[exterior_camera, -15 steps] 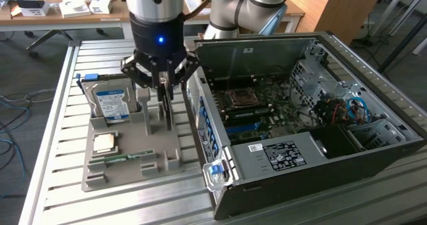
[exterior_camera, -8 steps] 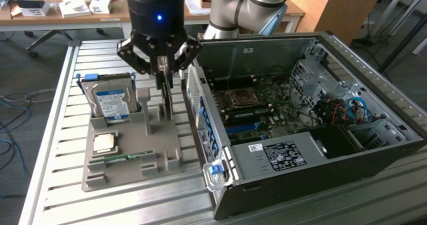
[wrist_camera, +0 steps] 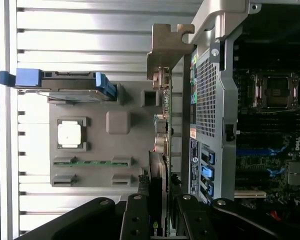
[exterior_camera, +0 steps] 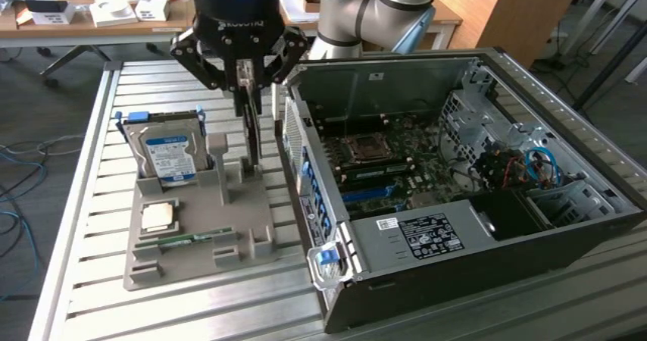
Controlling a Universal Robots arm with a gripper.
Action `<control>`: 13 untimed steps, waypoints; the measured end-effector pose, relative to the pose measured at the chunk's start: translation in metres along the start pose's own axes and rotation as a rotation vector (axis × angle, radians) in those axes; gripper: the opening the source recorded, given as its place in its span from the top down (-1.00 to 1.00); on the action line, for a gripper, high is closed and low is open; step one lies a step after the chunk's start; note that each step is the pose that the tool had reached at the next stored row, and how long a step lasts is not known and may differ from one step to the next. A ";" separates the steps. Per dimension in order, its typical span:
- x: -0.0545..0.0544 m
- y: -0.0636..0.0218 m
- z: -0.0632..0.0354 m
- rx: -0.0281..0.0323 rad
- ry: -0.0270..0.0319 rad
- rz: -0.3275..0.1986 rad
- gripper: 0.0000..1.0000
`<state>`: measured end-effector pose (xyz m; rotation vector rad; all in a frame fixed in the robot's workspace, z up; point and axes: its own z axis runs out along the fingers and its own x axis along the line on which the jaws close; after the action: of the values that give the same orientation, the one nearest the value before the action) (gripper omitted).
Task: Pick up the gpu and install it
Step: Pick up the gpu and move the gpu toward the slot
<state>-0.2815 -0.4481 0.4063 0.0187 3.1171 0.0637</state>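
The arm reaches in from the far side. Its black wrist points straight down, so the gripper hangs over the right part of the grey holder, with the slatted table below. The fingers are drawn partway in and pinch the gpu from both flat sides.

The card stands upright with its long axis level, front to back, and its thin edge towards me. Its faces look left at the hard drive and right at the computer case. The pale bracket is at the end away from the fingers. I can't tell whether the lower edge touches the holder.

There isn't much room. The case's left wall is just beside the card, and the holder's posts stand right under it. The case lies open on top, with the motherboard bare. On the holder's near part lie a square chip and a green memory stick.
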 end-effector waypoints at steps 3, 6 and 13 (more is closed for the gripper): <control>0.000 0.0004 -0.0086 -0.0001 -0.0001 0.000 0.47; 0.000 0.0006 -0.0152 0.0000 0.0000 0.000 0.47; -0.001 0.0011 -0.0264 -0.0001 -0.0001 0.000 0.47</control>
<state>-0.2815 -0.4481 0.4327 0.0186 3.1170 0.0637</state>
